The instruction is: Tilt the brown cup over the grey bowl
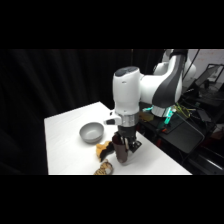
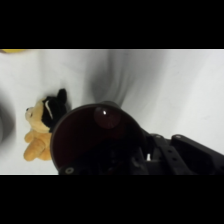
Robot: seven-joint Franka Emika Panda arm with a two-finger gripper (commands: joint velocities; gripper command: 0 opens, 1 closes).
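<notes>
My gripper (image 1: 123,148): it comes down from above onto the brown cup, near the front edge of the table. I grasp the cup; my fingers are closed on it, as the side view suggests.
Brown cup (image 1: 121,151): it is held upright just above the table (image 1: 65,135), under my wrist. In the wrist view the cup (image 2: 95,137) fills the lower middle, and I look into its dark round mouth from above.
Grey bowl (image 1: 91,132): it sits on the table to the left of the cup in the side view, near it but not touching. The cup is not above the bowl.
Small toy (image 1: 104,149): orange and black, it lies just beside the cup, between cup and bowl. In the wrist view the toy (image 2: 41,131) is at the left of the cup's rim.
Patterned round item (image 1: 104,170): brownish, it lies at the front edge of the table, near the cup's foot.
Cup's tilt: I see none, the cup looks straight.
</notes>
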